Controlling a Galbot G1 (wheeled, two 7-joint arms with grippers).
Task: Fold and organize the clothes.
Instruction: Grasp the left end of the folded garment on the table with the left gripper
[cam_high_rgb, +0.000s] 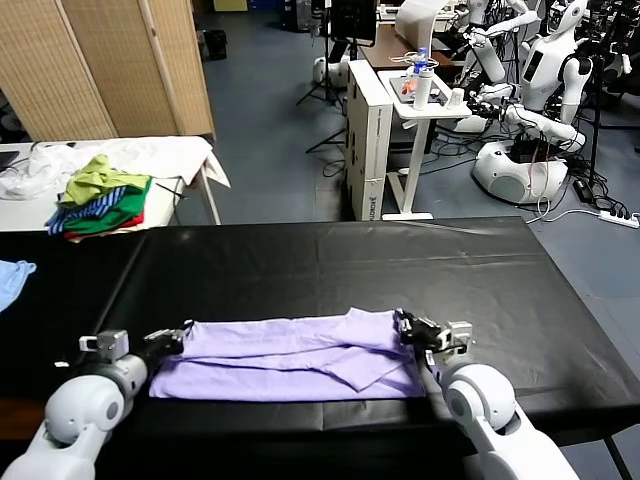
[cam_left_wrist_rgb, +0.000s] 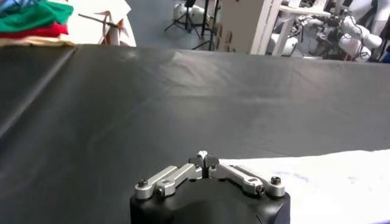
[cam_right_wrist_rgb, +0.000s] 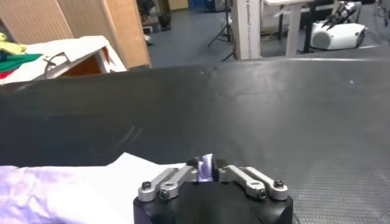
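The pale lavender T-shirt (cam_high_rgb: 290, 357) lies as a long folded band across the near part of the black table (cam_high_rgb: 330, 265). My left gripper (cam_high_rgb: 172, 340) is at the shirt's far-left corner. In the left wrist view it (cam_left_wrist_rgb: 203, 159) is shut, with a pale sliver of cloth between the tips, and the shirt (cam_left_wrist_rgb: 323, 182) spreads out beside it. My right gripper (cam_high_rgb: 413, 329) is at the shirt's far-right corner. In the right wrist view it (cam_right_wrist_rgb: 207, 167) is partly open around a pinch of lavender fabric, and the shirt (cam_right_wrist_rgb: 67, 195) lies beside it.
A green, striped and red clothes pile (cam_high_rgb: 100, 203) sits on a white table (cam_high_rgb: 170, 155) at the back left. A light blue garment (cam_high_rgb: 12, 280) lies at the black table's left edge. A white desk (cam_high_rgb: 400, 110) and other robots (cam_high_rgb: 530, 110) stand beyond the table.
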